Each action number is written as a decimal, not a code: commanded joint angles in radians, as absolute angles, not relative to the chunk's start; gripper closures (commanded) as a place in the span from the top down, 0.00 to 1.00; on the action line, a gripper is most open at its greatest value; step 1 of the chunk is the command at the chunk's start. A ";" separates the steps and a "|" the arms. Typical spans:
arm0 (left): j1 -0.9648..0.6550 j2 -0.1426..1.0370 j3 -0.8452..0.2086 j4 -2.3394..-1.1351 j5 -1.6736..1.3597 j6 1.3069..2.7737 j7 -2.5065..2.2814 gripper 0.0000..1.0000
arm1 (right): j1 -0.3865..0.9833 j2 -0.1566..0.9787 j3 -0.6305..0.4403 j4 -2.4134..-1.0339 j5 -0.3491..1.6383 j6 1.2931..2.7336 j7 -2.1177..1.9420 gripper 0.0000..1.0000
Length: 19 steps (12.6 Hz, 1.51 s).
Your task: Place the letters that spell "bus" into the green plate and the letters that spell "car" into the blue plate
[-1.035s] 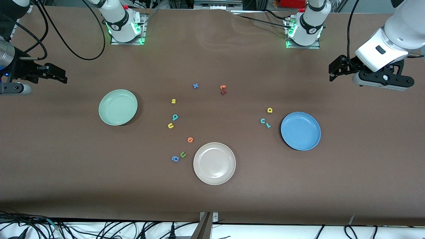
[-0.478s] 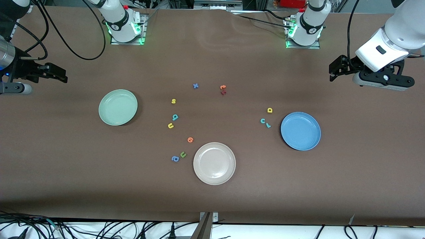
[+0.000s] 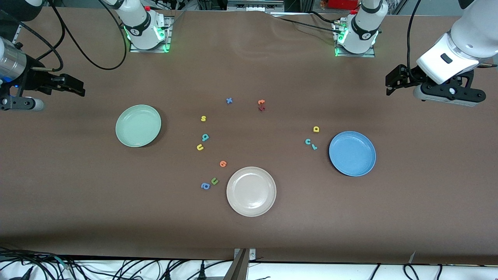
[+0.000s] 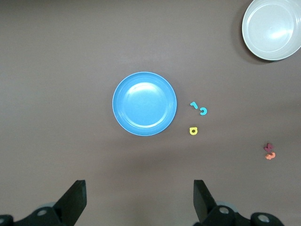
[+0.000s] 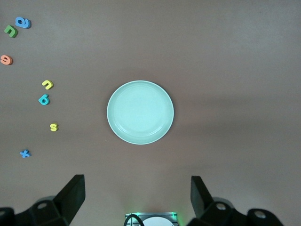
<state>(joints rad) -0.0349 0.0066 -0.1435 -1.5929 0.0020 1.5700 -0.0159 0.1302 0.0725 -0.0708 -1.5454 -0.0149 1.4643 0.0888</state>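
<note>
Front view, scanning from its left edge: my right gripper [image 3: 76,86] hangs in the upper left of the frame, over bare brown table, dark fingers pointing toward the middle, spread wide and holding nothing. Below it in the frame sits the green plate [image 3: 138,125], round, smooth, pale mint, with a raised rim and nothing in it. Toward the centre lie small flat foam letters: the yellow "s" [image 3: 203,118], then lower the teal "b" [image 3: 205,137], which reads like a 9, and the yellow "u" [image 3: 200,147] just beside it. Above these, near the upper middle, a blue cross-shaped piece [image 3: 229,100] and an orange "t" [image 3: 261,102] touching a dark red piece [image 3: 261,108]. Lower centre holds an orange round letter [image 3: 223,163], a green "u" [image 3: 214,181], a blue "a" [image 3: 205,186] and a glossy beige plate [image 3: 251,191]. Right of centre lie the yellow "a" [image 3: 316,129], the teal "c" [image 3: 307,142] and the hook-like teal "r" [image 3: 314,147], all near the blue plate [image 3: 352,153], which is round, smooth and bare. At the upper right, my left gripper [image 3: 391,82] hovers over the table, its white wrist angled down, fingers wide apart and holding nothing. In both wrist views my dark finger pads [image 4: 75,200] [image 5: 74,194] stand well apart.
</note>
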 commanded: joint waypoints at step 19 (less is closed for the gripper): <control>-0.035 0.002 -0.146 -1.582 0.028 1.552 -0.012 1.00 | 0.117 0.057 -0.074 -1.592 -0.008 1.462 0.103 0.99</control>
